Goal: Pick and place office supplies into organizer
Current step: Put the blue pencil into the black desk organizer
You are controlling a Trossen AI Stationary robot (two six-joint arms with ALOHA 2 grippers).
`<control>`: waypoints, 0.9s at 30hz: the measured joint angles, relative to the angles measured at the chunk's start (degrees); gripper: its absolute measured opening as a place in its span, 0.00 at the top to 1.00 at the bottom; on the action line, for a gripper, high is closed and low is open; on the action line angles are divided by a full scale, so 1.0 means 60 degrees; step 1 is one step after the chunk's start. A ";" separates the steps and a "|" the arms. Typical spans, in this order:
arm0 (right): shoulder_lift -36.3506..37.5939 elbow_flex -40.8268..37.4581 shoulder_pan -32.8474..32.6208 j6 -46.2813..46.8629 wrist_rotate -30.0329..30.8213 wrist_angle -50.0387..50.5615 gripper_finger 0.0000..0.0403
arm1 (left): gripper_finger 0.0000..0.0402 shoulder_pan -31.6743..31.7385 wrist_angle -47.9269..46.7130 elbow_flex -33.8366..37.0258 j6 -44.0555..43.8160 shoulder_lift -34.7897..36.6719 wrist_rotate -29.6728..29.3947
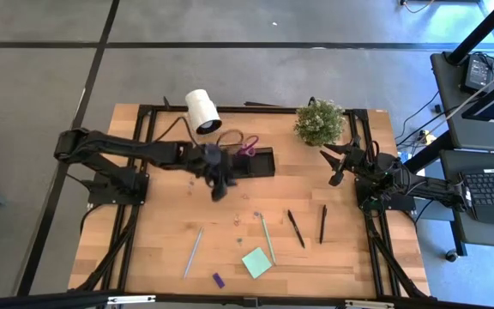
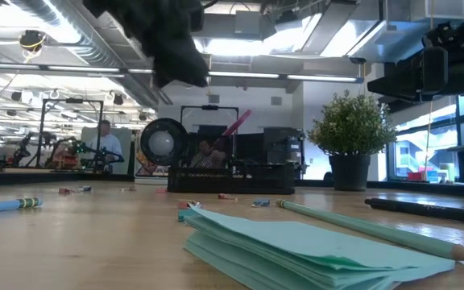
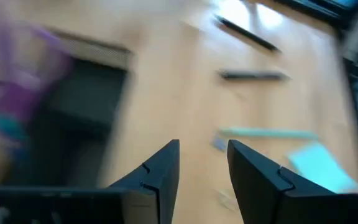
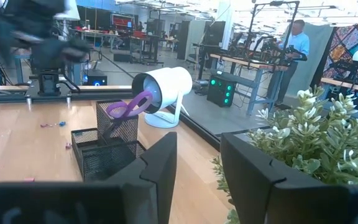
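Counts: 1 pr purple-handled scissors (image 1: 247,144) standing in the tall end of the black organizer (image 1: 260,163), handles sticking up. 2 black pens (image 1: 296,228) on table right of centre, well apart from organizer. 1 pale green pencil (image 1: 267,238) and 1 grey-blue pencil (image 1: 194,251) nearer the front edge. 1 mint sticky pad (image 1: 256,263), 1 tiny purple piece (image 1: 218,280) just left of it.

Left gripper (image 1: 219,184) hangs over the table just by organizer's left end, fingers apart, holding nothing. Right gripper (image 1: 336,168) waits at right, by the plant (image 1: 319,122), fingers apart, empty.

White lamp (image 1: 202,112) behind organizer. Left wrist view blurred; small bits on table too small to ID. A person (image 4: 298,43) stands in the room behind.
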State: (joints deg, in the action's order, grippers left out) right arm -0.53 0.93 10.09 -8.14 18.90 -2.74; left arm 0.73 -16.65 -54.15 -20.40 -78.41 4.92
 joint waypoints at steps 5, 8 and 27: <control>0.0001 0.0000 0.0002 0.0011 -0.0002 0.0000 0.68 | 0.69 -0.1184 -0.0909 -0.0004 -0.2282 -0.0157 0.0059; 0.0000 0.0000 0.0000 0.0011 0.0000 -0.0003 0.68 | 0.71 -0.1807 -0.1482 -0.0004 -0.3721 -0.0358 -0.0483; 0.0002 -0.0001 0.0003 -0.0259 -0.0001 0.0002 0.68 | 0.75 -0.3375 -0.0071 -0.0004 -0.8157 -0.2674 0.0194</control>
State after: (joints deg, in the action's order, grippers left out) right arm -0.52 0.92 10.11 -9.69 18.89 -2.73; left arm -19.52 -17.07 -54.17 -69.34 -94.45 6.08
